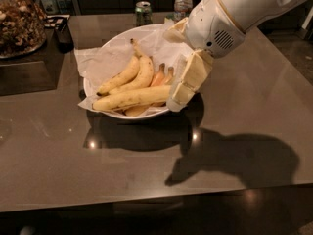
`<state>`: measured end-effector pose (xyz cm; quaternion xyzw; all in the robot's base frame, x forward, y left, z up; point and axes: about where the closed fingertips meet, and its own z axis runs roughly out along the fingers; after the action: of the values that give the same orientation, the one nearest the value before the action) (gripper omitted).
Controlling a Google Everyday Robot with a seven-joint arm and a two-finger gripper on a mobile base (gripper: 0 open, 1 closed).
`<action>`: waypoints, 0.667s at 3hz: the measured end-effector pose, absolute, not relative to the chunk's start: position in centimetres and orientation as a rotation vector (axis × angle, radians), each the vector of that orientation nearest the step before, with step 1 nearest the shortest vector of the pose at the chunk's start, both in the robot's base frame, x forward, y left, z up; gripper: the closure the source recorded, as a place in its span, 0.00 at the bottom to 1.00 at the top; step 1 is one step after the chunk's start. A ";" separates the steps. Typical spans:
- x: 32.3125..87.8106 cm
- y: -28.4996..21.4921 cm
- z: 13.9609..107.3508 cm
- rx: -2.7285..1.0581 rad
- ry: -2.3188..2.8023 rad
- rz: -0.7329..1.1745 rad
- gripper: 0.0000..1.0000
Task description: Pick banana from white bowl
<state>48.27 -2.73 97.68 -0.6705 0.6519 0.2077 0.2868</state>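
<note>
Gripper (177, 98) at the white bowl's (117, 36) right rim by the banana's (132, 98) end, grip unclear, table (254, 106) rightward

The banana (132, 98) (long, speckled, nearly straight) is lying crosswise at the front of the wide white bowl (122, 35), its right end disappearing behind the gripper (177, 99) at the bowl's right rim.

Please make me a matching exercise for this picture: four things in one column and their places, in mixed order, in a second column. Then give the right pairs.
1. banana
2. gripper
3. can
4. jar

A. behind the white bowl, at the far edge of the table
B. at the picture's left edge
C. lying across the front of the bowl
D. at the bowl's right rim, by the banana's end

Pairs: 1-C, 2-D, 3-A, 4-B
</note>
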 end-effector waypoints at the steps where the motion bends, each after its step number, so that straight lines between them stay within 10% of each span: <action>1: 48.3 -2.7 97.7 -1.792 1.742 0.555 0.18; 2: 48.4 -2.0 96.9 -1.786 1.736 0.595 0.28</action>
<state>48.40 -1.97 96.94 -0.6683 0.6496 0.2226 0.2861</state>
